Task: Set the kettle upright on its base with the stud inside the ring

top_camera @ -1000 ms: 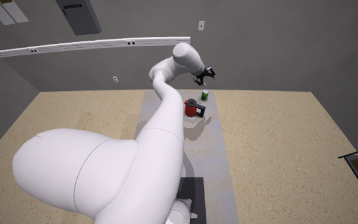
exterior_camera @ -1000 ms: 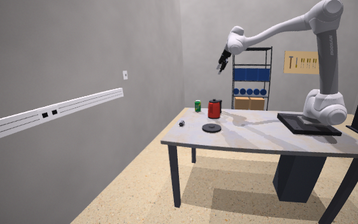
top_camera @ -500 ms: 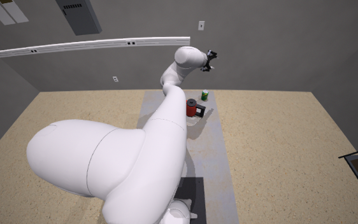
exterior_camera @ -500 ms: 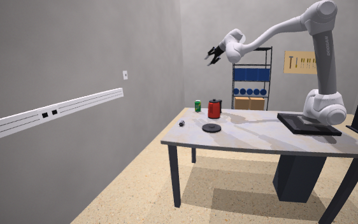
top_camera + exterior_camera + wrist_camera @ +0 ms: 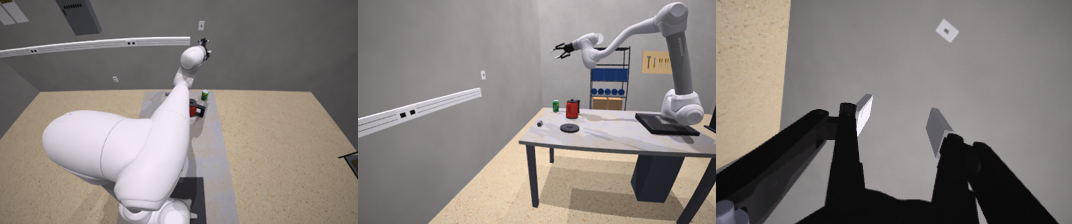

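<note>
The red kettle (image 5: 192, 110) (image 5: 572, 109) with a black lid and handle stands upright on the table, off its base. In the top view the arm partly hides it and its handle points right. The flat dark round base (image 5: 564, 128) lies nearer in the exterior view, with a small raised stud at its middle; the arm hides it in the top view. My gripper (image 5: 209, 46) (image 5: 553, 54) (image 5: 899, 111) is open and empty. It is high above the table, pointing at the wall. The ring under the kettle is hidden.
A green can (image 5: 204, 95) (image 5: 555, 106) stands behind the kettle in the exterior view. A small metallic object (image 5: 167, 93) (image 5: 539, 123) lies near the table's wall-side end. The grey wall (image 5: 891, 60) fills most of the wrist view, with a light switch (image 5: 947, 30).
</note>
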